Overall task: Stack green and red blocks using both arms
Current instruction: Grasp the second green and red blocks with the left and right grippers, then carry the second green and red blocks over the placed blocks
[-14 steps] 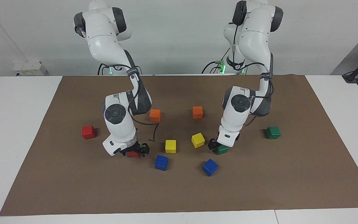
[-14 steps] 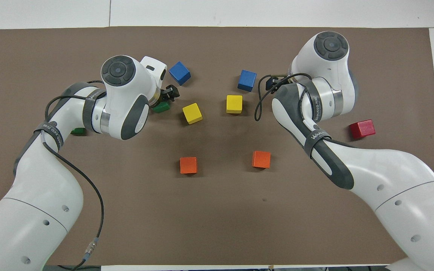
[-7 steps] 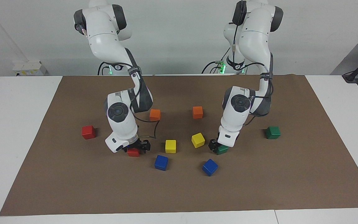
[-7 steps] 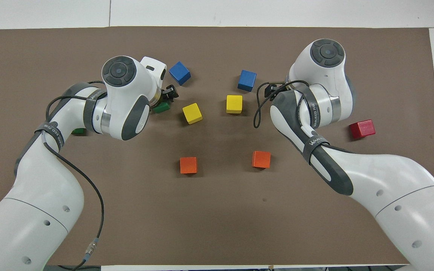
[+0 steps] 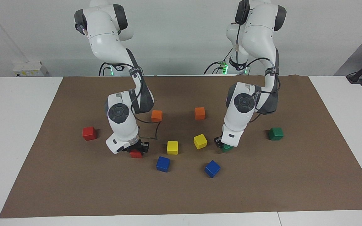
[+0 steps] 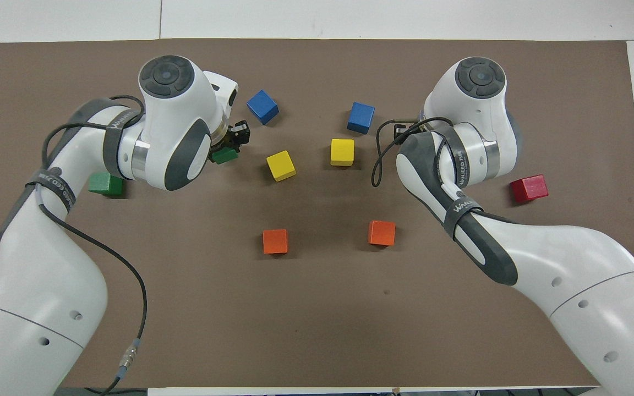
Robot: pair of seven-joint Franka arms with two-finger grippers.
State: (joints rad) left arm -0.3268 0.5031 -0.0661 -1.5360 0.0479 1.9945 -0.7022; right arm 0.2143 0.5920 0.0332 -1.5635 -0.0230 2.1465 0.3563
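— Two arms, one change: both grippers, spread wide a second ago, are now pinched shut. The left gripper [image 5: 224, 145] clamps a green block [image 5: 228, 148], and the right gripper [image 5: 136, 150] clamps a red block [image 5: 136, 154].
— So the picks look made?
— Likely. Each block sits between its fingertips. The green seems just off the mat [image 5: 181, 194], while the red touches it. The spare green block [image 5: 276, 133] and spare red block [image 5: 89, 133] lie well apart, nearer the mat's ends.
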